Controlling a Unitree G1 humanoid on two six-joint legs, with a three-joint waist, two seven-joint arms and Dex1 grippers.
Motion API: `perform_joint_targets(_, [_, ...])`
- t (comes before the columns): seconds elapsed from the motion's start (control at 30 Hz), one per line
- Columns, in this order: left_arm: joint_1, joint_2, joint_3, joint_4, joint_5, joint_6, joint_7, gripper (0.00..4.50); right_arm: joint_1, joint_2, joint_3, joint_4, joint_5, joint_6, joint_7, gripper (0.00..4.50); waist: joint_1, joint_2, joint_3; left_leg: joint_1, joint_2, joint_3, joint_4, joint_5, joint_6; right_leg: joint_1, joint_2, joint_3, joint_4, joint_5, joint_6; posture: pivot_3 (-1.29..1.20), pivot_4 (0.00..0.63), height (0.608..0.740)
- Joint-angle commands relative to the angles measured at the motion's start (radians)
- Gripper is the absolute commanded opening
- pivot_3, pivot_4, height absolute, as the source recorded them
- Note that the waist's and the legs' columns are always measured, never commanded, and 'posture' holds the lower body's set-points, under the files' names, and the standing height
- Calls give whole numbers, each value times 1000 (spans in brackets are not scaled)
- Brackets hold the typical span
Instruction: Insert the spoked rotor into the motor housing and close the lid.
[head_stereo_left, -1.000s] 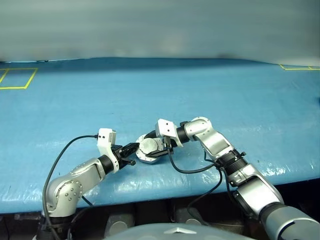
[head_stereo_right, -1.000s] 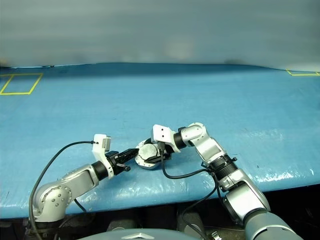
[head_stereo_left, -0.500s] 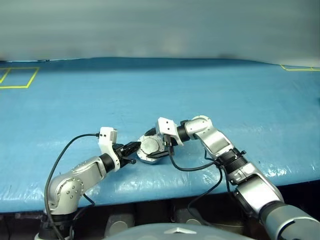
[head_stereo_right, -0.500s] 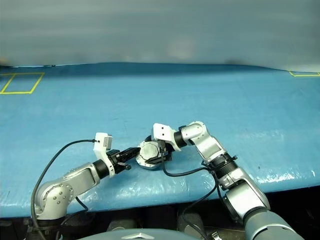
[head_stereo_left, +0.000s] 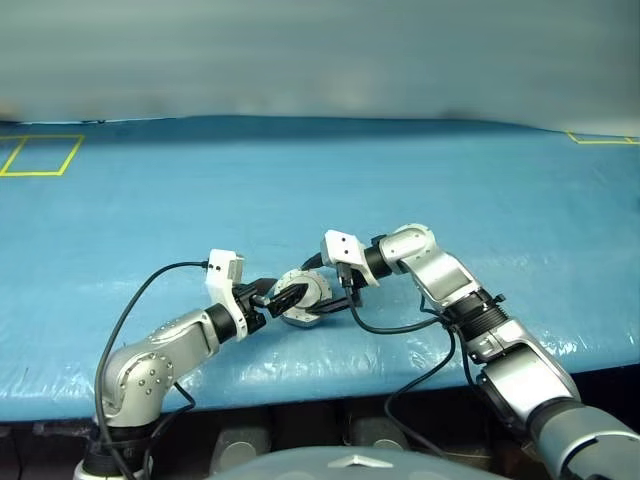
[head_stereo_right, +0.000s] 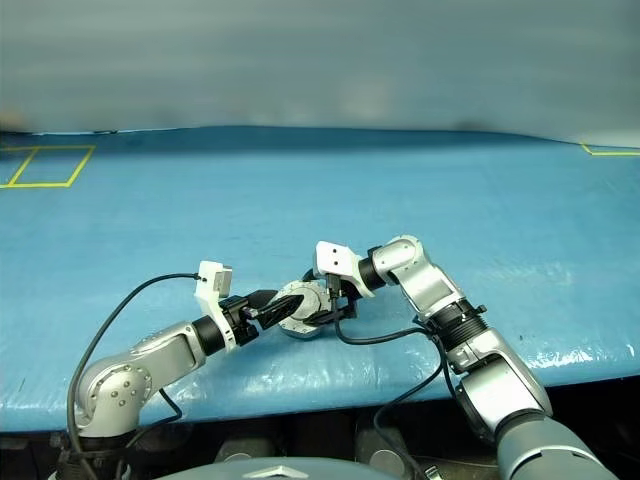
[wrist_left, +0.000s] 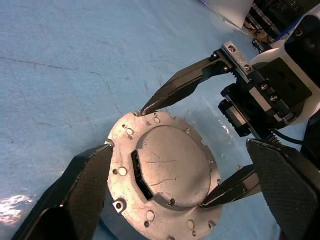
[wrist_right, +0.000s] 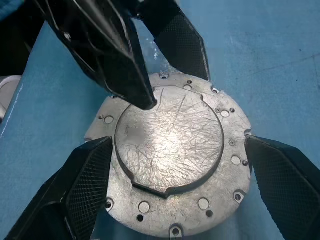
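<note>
The left gripper (head_stereo_left: 286, 296), clenched a second ago, now stands released, its fingers (wrist_left: 80, 190) straddling the lid (wrist_left: 162, 175) from 8 o'clock; the lid lies flat on the blue table (head_stereo_left: 400, 180); the right gripper (wrist_left: 192, 150) has spread wider, bracketing it from 2 o'clock.

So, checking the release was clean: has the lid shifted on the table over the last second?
No. The lid keeps its spacing from the yellow taped square; both drifted slightly right together, so the camera moved.
</note>
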Motion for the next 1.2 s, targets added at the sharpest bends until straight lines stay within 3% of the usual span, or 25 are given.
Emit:
perform_joint_targets(0.03, [-7,-6,-3,-3,25,-12,-1,4481,15,-22,4,-14,-11,41,12,4500,1,-1,0,-2,0,0,0,0,0,-1,0,0,0,2,-4,0,150,740])
perform_joint_targets(0.5, [3,-18,113,-66,-15,-72,-25,4481,39,-45,-22,-110,27,126,13,4500,2,-2,5,-3,0,0,-3,0,0,-3,1,-1,-1,1,-5,0,150,740])
perform_joint_targets(0.67, [17,3,184,-101,-56,-65,-20,3263,41,-49,-22,-120,28,132,10,4500,2,-2,5,-4,0,-1,-4,-1,-1,-3,1,-2,-1,1,-5,0,150,740])
perform_joint_targets(0.8, [24,14,235,-143,-101,-68,-5,1831,42,-49,-21,-124,29,133,8,4500,3,-2,6,-4,0,-1,-4,-1,-1,-3,0,-2,-1,0,-5,0,150,740])
perform_joint_targets(0.97, [-15,-43,251,-132,-211,-53,54,187,39,-44,-18,-116,27,128,5,4500,3,-3,6,-4,0,-1,-4,-1,-1,-3,0,-2,-1,0,-5,0,150,740])
perform_joint_targets(1.2, [-32,-121,216,-71,-333,-17,153,187,43,-34,-13,-113,25,120,-4,4500,2,-3,6,-4,0,-1,-4,-1,-1,-3,1,-2,-1,0,-5,0,150,740])
